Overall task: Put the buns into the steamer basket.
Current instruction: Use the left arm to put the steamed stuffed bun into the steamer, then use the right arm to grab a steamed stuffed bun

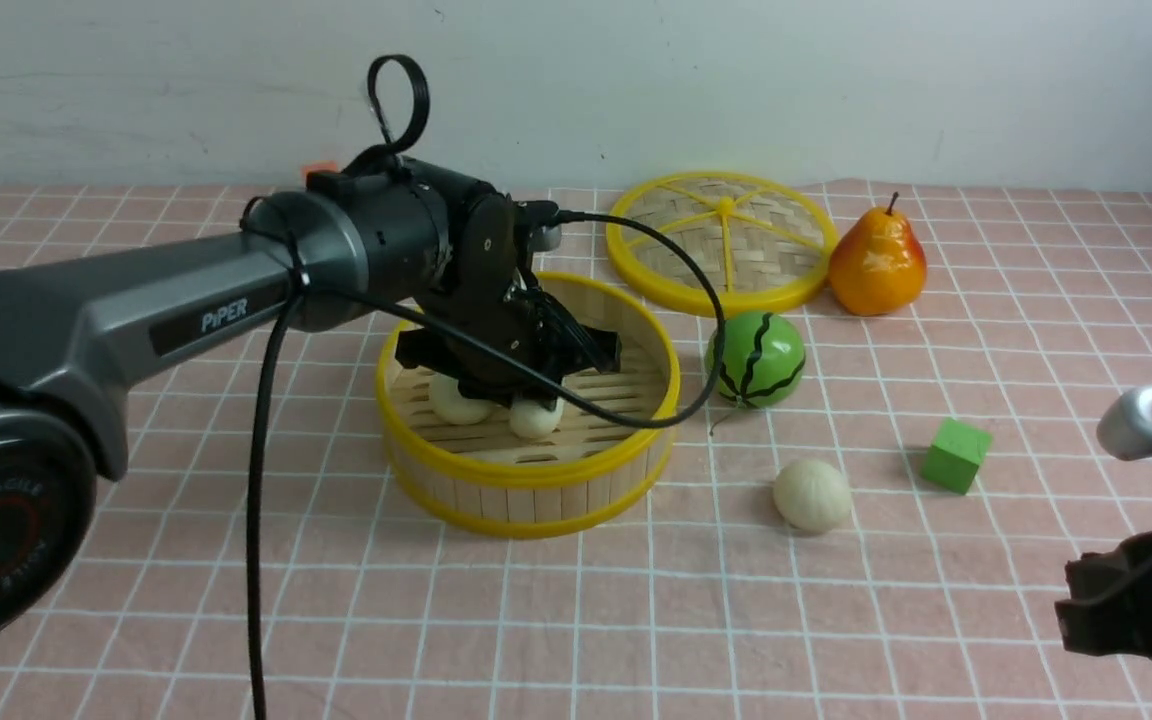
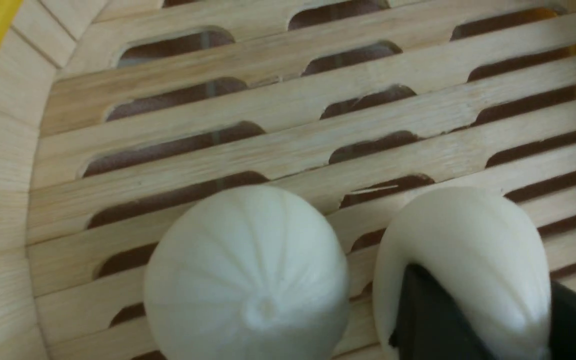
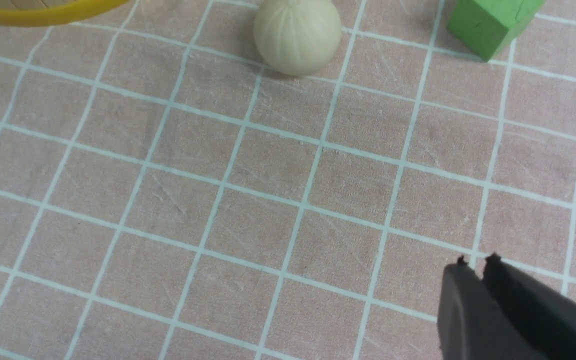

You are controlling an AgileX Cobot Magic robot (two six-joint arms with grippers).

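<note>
While the left gripper (image 1: 536,398) sits low inside the steamer basket (image 1: 526,500), 2 buns (image 2: 245,270) lie on its slats. Its fingers (image 2: 430,315) flank 1 of them; gripping or just bracketing, can't tell. Step looks like drop-off. Bun 3 (image 1: 812,494) is out on the cloth (image 1: 636,620). Right gripper (image 3: 477,262) is near it, nearly closed, empty. Next: open wide, drop over bun 3 without rolling it.
</note>
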